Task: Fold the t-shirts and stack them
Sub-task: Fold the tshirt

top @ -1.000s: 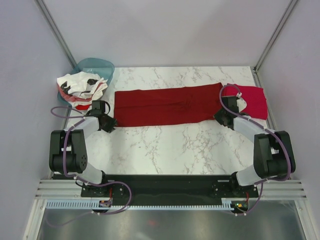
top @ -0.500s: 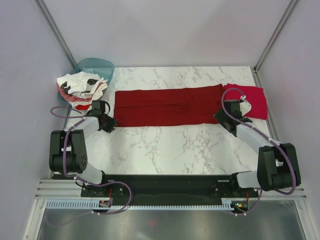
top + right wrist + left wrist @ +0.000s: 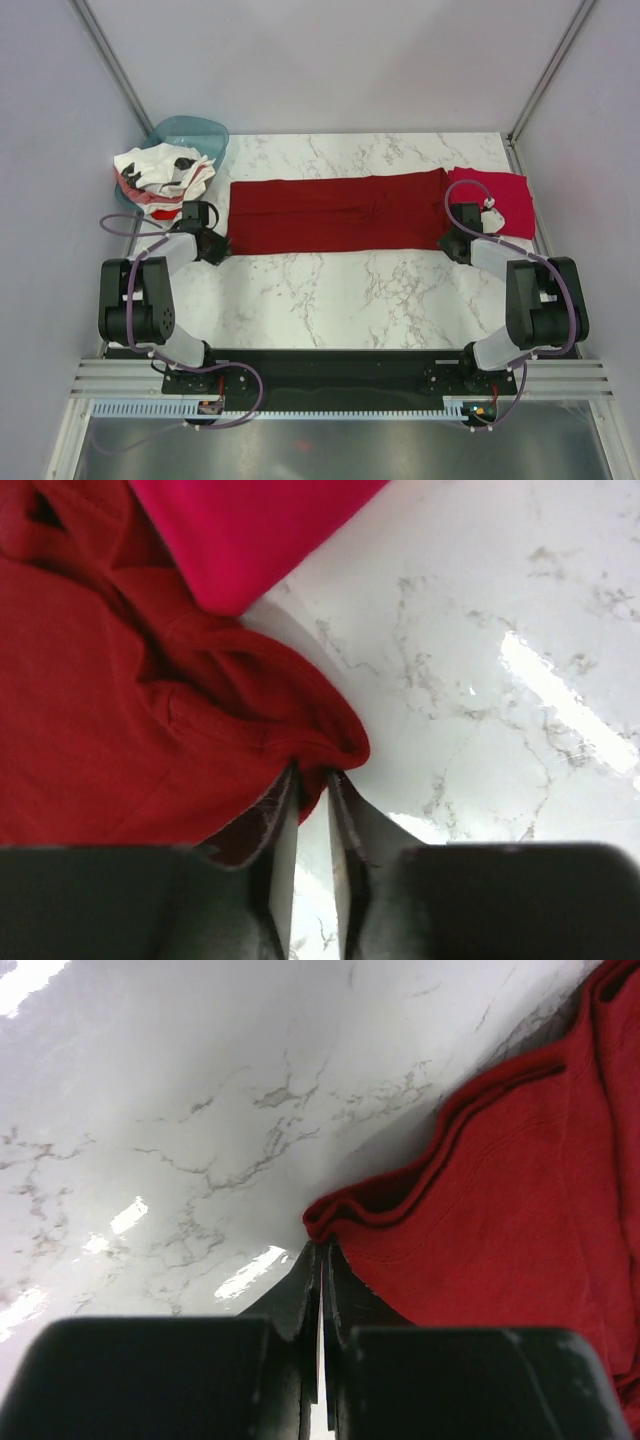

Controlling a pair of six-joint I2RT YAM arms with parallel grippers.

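Observation:
The dark maroon t-shirt (image 3: 335,212) lies folded into a long flat band across the middle of the marble table. My left gripper (image 3: 215,245) is at its near left corner, and in the left wrist view the jaws (image 3: 320,1255) are pinched together on the corner of the maroon cloth (image 3: 500,1190). My right gripper (image 3: 450,243) is at its near right corner, its jaws (image 3: 312,775) nearly closed on a bunched corner of the maroon cloth (image 3: 100,730). The crimson-pink t-shirt (image 3: 495,195) lies folded at the far right and also shows in the right wrist view (image 3: 240,530).
A heap of white t-shirts with black and red marks (image 3: 160,172) lies at the far left against the teal plastic basin (image 3: 195,130). Bare marble (image 3: 340,290) stretches between the shirt and the arm bases. Frame posts and walls close in both sides.
My right gripper has shifted a little toward the near right at the shirt's right corner, and its arm has folded in. The left gripper has stayed at the left corner.

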